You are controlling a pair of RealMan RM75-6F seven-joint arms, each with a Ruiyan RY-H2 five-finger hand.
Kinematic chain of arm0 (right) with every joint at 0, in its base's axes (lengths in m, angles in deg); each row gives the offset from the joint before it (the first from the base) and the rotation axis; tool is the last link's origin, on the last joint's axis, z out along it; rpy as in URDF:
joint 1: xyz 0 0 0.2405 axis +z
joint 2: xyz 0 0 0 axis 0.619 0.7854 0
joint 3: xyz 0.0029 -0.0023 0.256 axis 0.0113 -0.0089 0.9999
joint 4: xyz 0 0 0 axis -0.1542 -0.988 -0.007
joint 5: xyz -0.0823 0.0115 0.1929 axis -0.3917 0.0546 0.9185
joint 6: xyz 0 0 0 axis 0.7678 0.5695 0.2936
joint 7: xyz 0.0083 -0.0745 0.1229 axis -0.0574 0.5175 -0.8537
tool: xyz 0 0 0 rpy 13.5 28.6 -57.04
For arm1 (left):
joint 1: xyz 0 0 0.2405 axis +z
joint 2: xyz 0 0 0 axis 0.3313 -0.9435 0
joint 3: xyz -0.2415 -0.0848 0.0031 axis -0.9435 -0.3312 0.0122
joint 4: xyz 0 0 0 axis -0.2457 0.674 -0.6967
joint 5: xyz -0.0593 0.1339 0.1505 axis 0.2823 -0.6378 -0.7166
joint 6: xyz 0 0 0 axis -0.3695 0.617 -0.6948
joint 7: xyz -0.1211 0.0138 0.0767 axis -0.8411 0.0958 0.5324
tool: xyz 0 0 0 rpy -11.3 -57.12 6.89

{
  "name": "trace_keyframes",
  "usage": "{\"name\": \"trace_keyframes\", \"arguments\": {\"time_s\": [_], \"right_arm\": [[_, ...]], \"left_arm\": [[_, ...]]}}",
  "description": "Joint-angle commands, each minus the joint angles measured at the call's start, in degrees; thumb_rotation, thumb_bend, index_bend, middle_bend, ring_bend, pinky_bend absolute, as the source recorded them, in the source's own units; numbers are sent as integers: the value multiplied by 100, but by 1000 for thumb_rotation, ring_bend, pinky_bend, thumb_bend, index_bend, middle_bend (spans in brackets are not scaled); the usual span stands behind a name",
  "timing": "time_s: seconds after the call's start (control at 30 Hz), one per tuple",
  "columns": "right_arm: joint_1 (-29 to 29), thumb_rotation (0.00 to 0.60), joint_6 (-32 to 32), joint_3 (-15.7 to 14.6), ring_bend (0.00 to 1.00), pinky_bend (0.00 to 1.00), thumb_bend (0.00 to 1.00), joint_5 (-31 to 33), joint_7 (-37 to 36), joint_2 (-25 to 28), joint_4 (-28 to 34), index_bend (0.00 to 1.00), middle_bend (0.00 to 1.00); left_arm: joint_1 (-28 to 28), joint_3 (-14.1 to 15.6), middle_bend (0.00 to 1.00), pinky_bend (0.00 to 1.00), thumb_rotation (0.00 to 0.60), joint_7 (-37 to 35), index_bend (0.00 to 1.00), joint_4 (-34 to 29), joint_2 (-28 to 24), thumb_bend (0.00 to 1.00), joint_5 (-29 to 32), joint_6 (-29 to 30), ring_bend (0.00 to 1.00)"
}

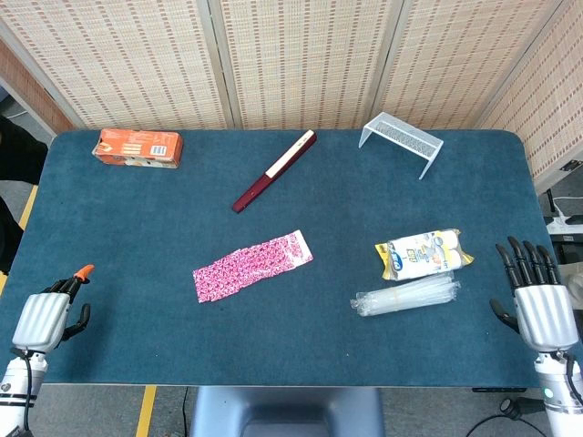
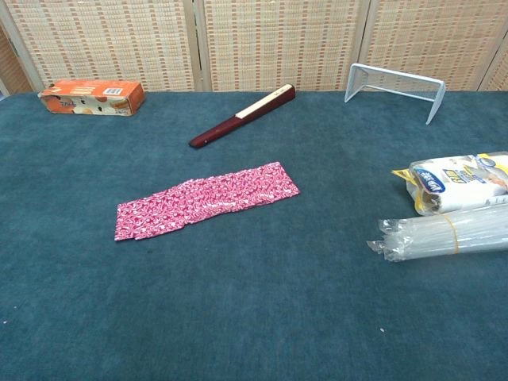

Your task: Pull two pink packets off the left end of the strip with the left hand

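A strip of pink patterned packets lies flat and slanted near the middle of the blue table; in the chest view the strip runs from lower left to upper right. My left hand hovers at the table's near left corner, far left of the strip, fingers curled in on nothing. My right hand is at the near right edge, fingers spread and holding nothing. Neither hand shows in the chest view.
An orange box sits at the far left, a dark red folded fan at the far middle, a white wire rack at the far right. A white-and-yellow pack and a clear plastic sleeve lie right of the strip.
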Motion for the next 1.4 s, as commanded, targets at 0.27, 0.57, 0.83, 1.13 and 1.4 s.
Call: {"name": "trace_keyframes", "arguments": {"time_s": [0.27,0.57,0.83,1.13,1.4], "right_arm": [[-83,600,195,98,0,102,119,-35,-216,-32,36,0,0],[-15,600,247,245,0,108,382,-39,-518,-113,-134,0,0],[-86,600,532,279,0,109,481,-185,-900,-103,-191,0,0],[-78,600,501,243,0,114,481,-256,-1177,-58,-249,0,0],[-80,600,542,270,0,114,481,-268,-1217,-78,-274,0,0]], "left_arm": [[-6,9,297,507,600,0,66,6,70,528,-73,63,325],[-515,164,701,681,600,453,0,49,514,780,-606,-435,733],[-1203,155,698,681,600,844,0,-233,844,786,-515,-1525,736],[-1619,73,697,682,600,1327,0,-294,1153,785,-166,-2116,736],[-1824,64,694,682,600,1647,0,-277,1281,786,387,-2542,736]]}}
